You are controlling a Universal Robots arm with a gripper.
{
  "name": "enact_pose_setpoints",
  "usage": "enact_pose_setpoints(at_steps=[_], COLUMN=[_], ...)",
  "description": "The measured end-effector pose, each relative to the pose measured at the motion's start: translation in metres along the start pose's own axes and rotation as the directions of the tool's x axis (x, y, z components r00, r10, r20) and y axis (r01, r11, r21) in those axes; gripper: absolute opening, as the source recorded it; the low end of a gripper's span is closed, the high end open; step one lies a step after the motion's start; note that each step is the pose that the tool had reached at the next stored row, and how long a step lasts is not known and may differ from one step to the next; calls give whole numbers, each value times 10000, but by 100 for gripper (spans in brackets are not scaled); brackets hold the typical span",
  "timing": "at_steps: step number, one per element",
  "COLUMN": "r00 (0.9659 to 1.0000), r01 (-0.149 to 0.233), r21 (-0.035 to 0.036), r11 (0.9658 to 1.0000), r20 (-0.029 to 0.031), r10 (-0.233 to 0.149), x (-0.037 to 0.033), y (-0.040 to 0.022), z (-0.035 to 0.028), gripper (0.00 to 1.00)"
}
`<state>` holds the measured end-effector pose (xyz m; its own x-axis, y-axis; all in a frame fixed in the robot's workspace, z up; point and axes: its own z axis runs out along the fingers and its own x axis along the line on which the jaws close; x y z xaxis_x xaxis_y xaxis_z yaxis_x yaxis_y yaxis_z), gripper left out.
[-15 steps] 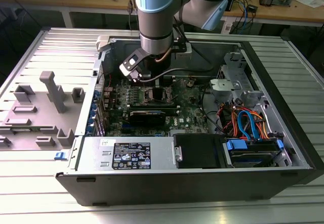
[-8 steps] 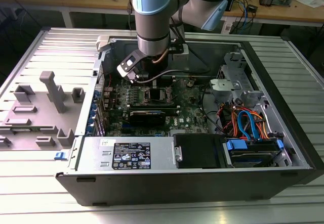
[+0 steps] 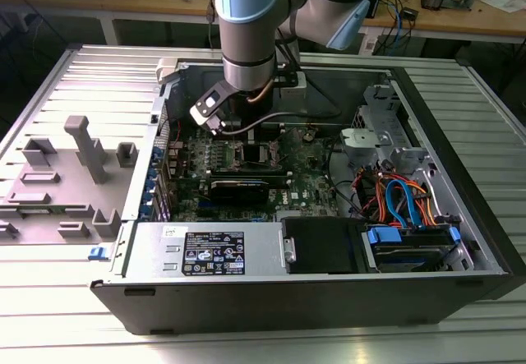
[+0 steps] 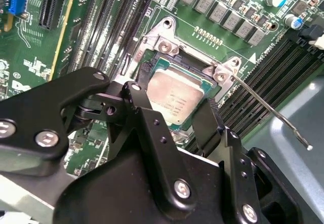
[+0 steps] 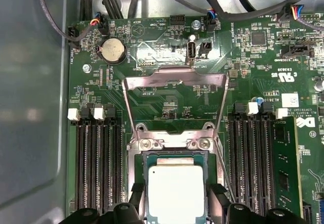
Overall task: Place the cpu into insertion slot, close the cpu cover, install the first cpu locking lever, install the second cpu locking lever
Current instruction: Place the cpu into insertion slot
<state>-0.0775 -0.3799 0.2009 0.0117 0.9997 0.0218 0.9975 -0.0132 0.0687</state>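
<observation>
silver square cpu (image 5: 176, 193) sat in dark insertion slot (image 5: 145, 178), black fingers (image 5: 218, 199) loose either side, metal cpu cover (image 5: 174, 78) flipped open

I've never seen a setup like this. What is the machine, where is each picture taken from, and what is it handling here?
The blue-grey machine is a robot arm reaching down into an open computer case that lies on a ribbed metal table. The exterior view comes from a camera off the arm; both wrist views come from cameras riding near its pincer, looking at the green motherboard. The cpu sits in the insertion slot, with the pincer right at it; whether it grips the chip I cannot tell. The cpu cover stands open.
</observation>
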Motion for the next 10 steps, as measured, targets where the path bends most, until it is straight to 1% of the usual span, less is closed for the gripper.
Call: enact_pose_setpoints(at_steps=[1,3,5,7,8,10], r00=[10000,10000,10000,10000,10000,10000], r01=[0,-2,-3,-6,-9,-10], r21=[5,38,111,270,372,398], r11=[10000,10000,9999,9996,9993,9992], r20=[12,16,17,19,19,21], r10=[0,2,3,6,8,9], x=[0,1,2,2,3,4], y=[0,2,6,15,30,60], z=[-3,-21,-47,-94,-99,-97], gripper=[61,61,61,61,61,59])
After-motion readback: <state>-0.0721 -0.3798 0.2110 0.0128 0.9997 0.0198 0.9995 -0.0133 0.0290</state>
